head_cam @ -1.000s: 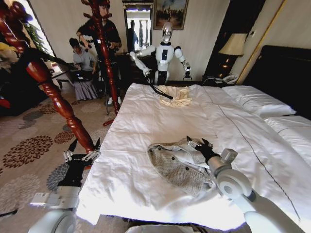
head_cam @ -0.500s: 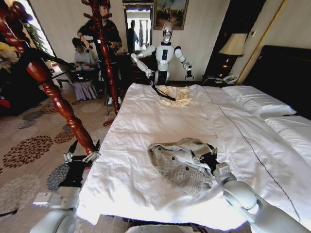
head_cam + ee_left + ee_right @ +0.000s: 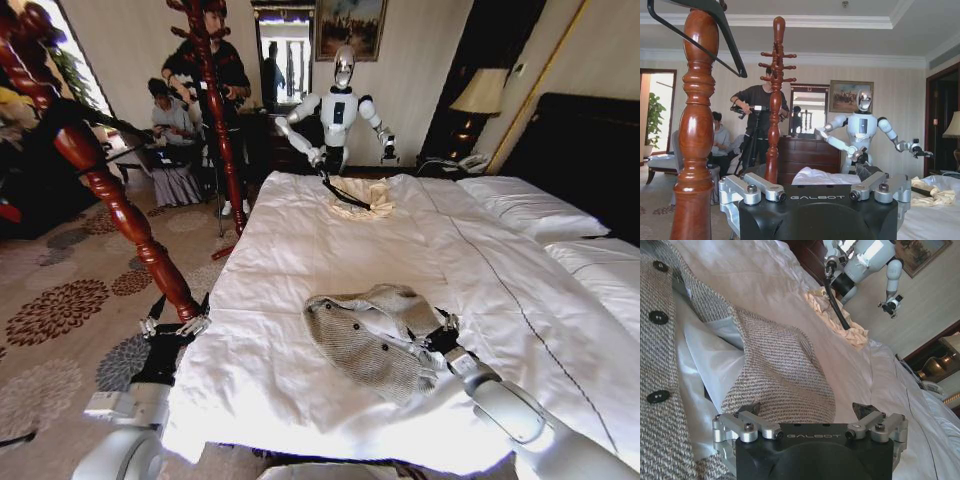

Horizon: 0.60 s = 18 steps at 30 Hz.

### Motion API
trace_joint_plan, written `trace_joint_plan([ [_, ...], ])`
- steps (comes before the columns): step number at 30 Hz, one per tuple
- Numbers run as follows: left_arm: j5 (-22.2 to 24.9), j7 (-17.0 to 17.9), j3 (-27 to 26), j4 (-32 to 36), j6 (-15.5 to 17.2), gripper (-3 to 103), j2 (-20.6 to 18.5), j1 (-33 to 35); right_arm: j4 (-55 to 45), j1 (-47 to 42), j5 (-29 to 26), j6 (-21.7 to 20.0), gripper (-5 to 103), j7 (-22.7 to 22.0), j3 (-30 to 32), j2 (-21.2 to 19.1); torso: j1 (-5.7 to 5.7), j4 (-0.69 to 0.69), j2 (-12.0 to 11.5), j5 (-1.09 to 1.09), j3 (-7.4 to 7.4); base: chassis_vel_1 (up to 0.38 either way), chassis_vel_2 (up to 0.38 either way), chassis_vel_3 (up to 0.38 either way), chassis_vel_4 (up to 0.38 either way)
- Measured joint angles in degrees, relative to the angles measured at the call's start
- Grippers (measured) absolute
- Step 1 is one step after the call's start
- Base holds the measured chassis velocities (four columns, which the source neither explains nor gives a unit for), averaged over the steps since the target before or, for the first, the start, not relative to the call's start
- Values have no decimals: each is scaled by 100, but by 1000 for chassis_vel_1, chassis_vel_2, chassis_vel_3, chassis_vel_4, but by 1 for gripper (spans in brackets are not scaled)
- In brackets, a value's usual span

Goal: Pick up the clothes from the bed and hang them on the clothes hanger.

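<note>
The grey-beige knit clothes [image 3: 365, 340] lie crumpled on the near part of the bed [image 3: 320, 245], white lining showing. My right gripper [image 3: 441, 336] sits low at their right edge, open; in the right wrist view its fingers straddle a fold of the clothes [image 3: 777, 365], right gripper [image 3: 809, 411] not closed on it. My left gripper [image 3: 173, 325] hovers open off the bed's left side, next to a red wooden post [image 3: 120, 215]. The black clothes hanger [image 3: 715, 30] hangs high on that post, above the left gripper [image 3: 815, 181].
Another robot [image 3: 340, 110] stands at the bed's far end over a cream top [image 3: 362, 198]. People with a tripod are behind the second red post [image 3: 218, 120]. White pillows [image 3: 530, 205] lie at the right. Patterned carpet [image 3: 60, 310] covers the floor at the left.
My right gripper has drawn back toward me and sunk lower along the jacket's right edge. The left gripper edged slightly toward the post. The far robot moved its arm.
</note>
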<state>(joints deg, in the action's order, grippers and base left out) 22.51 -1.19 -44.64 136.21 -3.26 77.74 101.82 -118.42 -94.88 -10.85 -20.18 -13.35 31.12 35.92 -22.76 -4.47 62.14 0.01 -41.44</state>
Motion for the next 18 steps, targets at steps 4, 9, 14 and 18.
trace_joint_plan([
  [4, 0, -2, 3, 33, 14, 100, -52, -29, 43, -42, -528, -144, 100, -122, -55, 14, 0, 0, 0, 0, 0, 0, 0, 0, 0],
  [9, 12, -4, -12, 116, 20, 100, -113, 26, 119, -85, -439, -200, 100, -177, -57, 39, 0, -1, 0, 0, 0, 0, 0, 0, 0],
  [14, 73, -5, -36, 214, 20, 100, -139, 84, 58, -234, -262, -212, 100, -229, -54, 77, 0, 0, 0, 0, 0, 0, 0, 0, 0],
  [18, 89, -6, -43, 254, 20, 100, -178, 121, 131, -307, -38, -290, 100, -329, -33, 166, 0, -1, 0, -1, 0, 0, 0, 0, 0],
])
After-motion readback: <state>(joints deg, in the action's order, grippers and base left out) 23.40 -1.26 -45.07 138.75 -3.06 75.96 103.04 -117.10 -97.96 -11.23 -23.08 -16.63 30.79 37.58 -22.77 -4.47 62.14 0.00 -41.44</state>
